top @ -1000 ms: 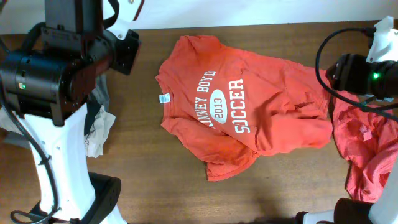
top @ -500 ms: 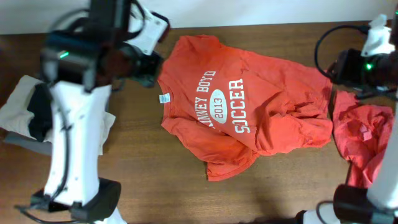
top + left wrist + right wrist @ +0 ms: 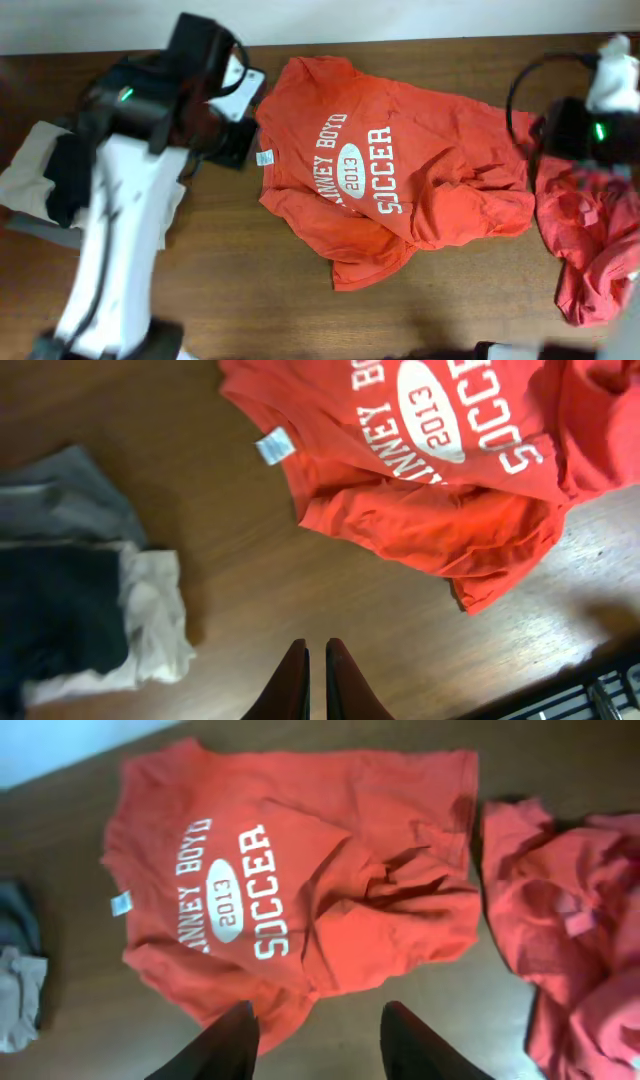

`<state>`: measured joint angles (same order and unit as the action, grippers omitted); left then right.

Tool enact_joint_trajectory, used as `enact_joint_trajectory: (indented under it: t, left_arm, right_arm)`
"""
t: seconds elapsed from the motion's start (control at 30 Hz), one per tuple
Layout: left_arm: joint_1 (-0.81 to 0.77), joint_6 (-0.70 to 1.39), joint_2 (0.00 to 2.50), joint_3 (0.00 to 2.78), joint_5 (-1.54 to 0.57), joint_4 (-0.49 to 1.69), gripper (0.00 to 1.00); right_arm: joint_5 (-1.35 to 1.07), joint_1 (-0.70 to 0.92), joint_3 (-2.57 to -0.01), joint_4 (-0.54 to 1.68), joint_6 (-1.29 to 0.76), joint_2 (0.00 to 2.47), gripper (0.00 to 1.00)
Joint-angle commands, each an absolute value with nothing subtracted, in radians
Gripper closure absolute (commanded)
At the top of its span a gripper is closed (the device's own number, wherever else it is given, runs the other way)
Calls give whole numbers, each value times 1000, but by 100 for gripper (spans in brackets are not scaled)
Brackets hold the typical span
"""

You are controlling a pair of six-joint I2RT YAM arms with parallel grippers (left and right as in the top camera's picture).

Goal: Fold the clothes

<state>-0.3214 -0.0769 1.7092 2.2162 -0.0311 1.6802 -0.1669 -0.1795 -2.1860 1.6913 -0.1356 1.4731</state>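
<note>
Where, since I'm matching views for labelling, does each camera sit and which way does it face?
Overhead: above the table, looking down on the T-shirt; left arm and right arm at the sides.
Left wrist: looks down at the T-shirt's collar; shut left gripper at bottom.
Right wrist: looks down on T-shirt and red garment; open right gripper at bottom.
All three share the T-shirt.

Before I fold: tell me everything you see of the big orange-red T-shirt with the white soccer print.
The orange-red soft-cloth T-shirt lies print up on the brown wooden table, unfolded. White letters read BOYD, 2013 in an oval, SOCCER; the first word is partly hidden by a fold. A small white tag shows at the collar. The cloth is wrinkled, its bottom edge bunched and doubled over. Only the table clearly touches it; a crumpled red garment lies close beside, contact unclear.
</note>
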Motion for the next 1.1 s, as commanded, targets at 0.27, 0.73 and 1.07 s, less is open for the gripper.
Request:
enact_joint_trajectory:
  t: [0.27, 0.73, 1.07]
  left_arm:
    - [-342, -10, 1387, 1457, -231, 1200, 73]
    - [-496, 314, 1753, 1137, -637, 705, 83]
    - [-557, 468, 1921, 1137, -633, 676, 87]
  right_arm:
    - [-93, -164, -1582, 1461, -281, 1028, 32]
    - [-165, -163, -1283, 1207, -376, 1133, 50]
    - [-164, -163, -1283, 1214, -361, 1134, 50]
